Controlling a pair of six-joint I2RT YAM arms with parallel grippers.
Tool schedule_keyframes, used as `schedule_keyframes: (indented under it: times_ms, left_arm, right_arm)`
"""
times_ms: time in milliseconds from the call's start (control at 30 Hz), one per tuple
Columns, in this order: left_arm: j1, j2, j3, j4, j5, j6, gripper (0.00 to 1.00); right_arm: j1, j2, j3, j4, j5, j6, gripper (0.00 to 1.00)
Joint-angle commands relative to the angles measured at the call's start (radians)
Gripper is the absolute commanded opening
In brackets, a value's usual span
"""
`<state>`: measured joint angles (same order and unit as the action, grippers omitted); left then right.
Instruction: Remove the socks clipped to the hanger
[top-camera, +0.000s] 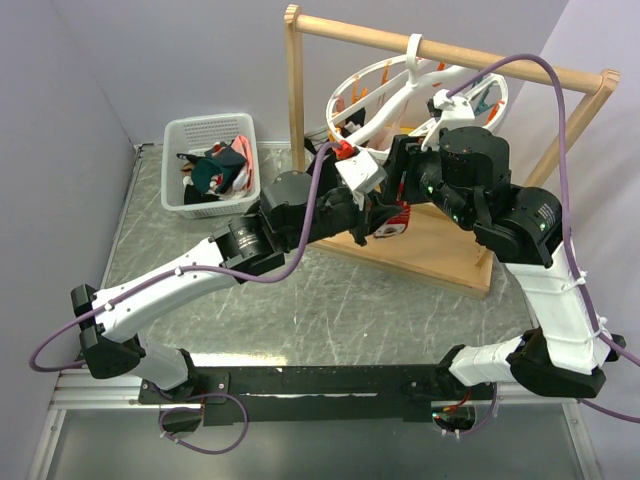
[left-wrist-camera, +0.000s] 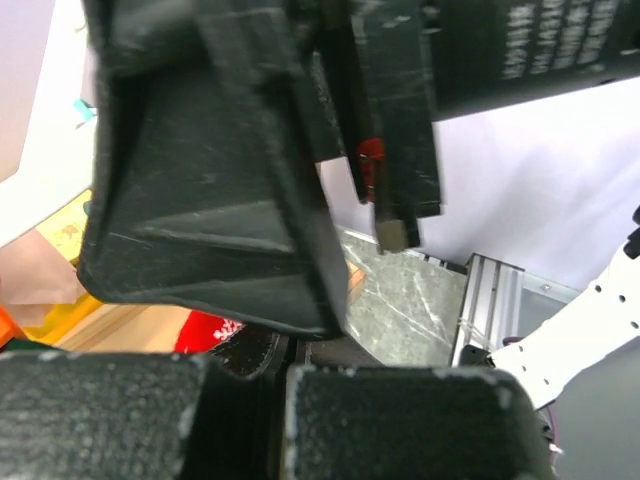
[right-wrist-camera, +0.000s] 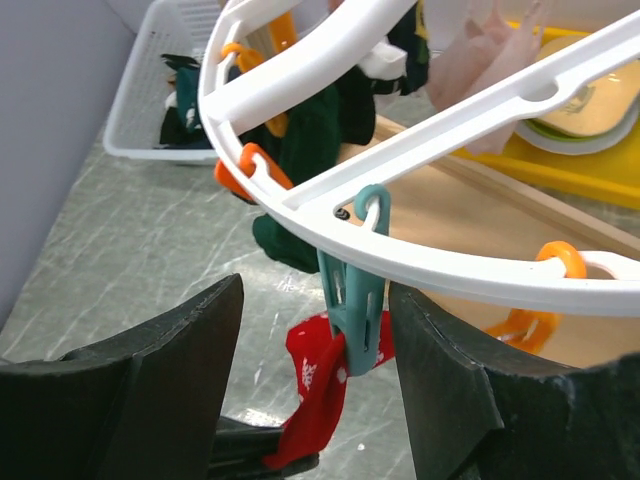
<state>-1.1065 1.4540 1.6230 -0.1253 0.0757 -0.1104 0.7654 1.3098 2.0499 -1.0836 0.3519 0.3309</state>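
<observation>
The white ring hanger (top-camera: 372, 78) hangs tilted from the wooden rail and crosses the right wrist view (right-wrist-camera: 450, 262). A red sock (right-wrist-camera: 322, 385) with white snowflakes hangs from a teal clip (right-wrist-camera: 353, 310). My right gripper (right-wrist-camera: 315, 300) is open, one jaw on each side of that clip. My left gripper (left-wrist-camera: 245, 365) is below, shut on the lower end of the red sock (left-wrist-camera: 205, 330), which also shows in the top view (top-camera: 396, 222). A dark teal sock (right-wrist-camera: 300, 150) and a pale pink sock (right-wrist-camera: 480, 50) hang further round the ring, on orange clips (right-wrist-camera: 245, 165).
A white basket (top-camera: 178, 130) with several removed socks stands at the back left. The tall wooden frame (top-camera: 294, 90) and its base board (top-camera: 445, 255) stand right behind both grippers. A yellow tray (right-wrist-camera: 590, 165) lies beyond the board.
</observation>
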Motion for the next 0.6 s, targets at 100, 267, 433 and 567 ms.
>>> schedule_keyframes:
  times_ms: [100, 267, 433, 567]
  left_arm:
    - [-0.038, 0.006, 0.046, 0.003, -0.045, 0.049, 0.01]
    - [-0.047, 0.020, 0.067, -0.014, -0.036, 0.058, 0.01]
    - [-0.056, 0.017, 0.072, -0.017, -0.047, 0.071, 0.01]
    - [-0.058, 0.023, 0.083, -0.028, -0.050, 0.080, 0.01]
  right_arm:
    - [0.002, 0.005, 0.012, 0.017, 0.076, -0.027, 0.61]
    - [0.005, 0.016, -0.007, 0.040, 0.099, -0.041, 0.56]
    - [0.008, 0.039, -0.013, 0.045, 0.151, -0.058, 0.55]
    - [0.014, 0.048, -0.014, 0.051, 0.191, -0.073, 0.48]
